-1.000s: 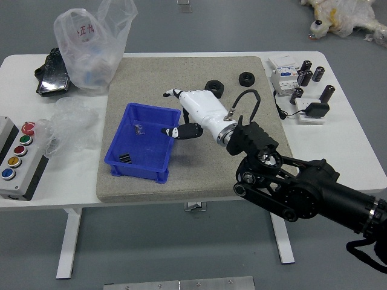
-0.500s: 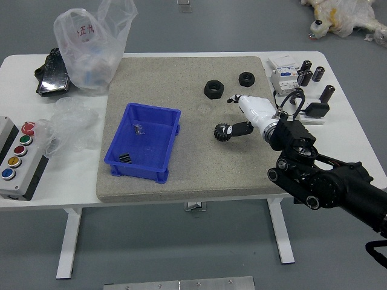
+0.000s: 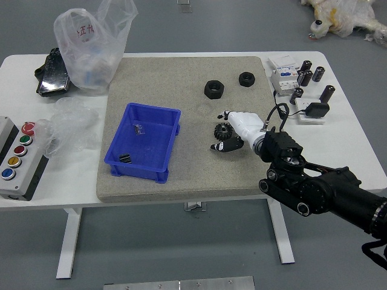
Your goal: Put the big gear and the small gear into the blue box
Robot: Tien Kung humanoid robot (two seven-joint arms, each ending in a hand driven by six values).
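Head view: the robot's right hand (image 3: 249,128) is low over the brown-grey mat (image 3: 151,75) on the white table (image 3: 23,78), its fingers spread and released around a black toothed gear (image 3: 223,131). That gear lies on the mat to the right of the blue box (image 3: 136,173), apart from it, with one finger beyond it and the dark thumb on its near side; I cannot tell whether it is the big or the small one. Inside the blue box lie a black ribbed piece (image 3: 125,158), by the near left corner, and a small greyish piece (image 3: 139,129) farther back; what they are is too small to tell. Two black hex nuts (image 3: 213,89) lie farther back on the mat, apart from each other. Left of the mat are a button panel (image 3: 18,162) and crumpled clear plastic (image 3: 69,124); black cylinders (image 3: 320,74) stand at the far right
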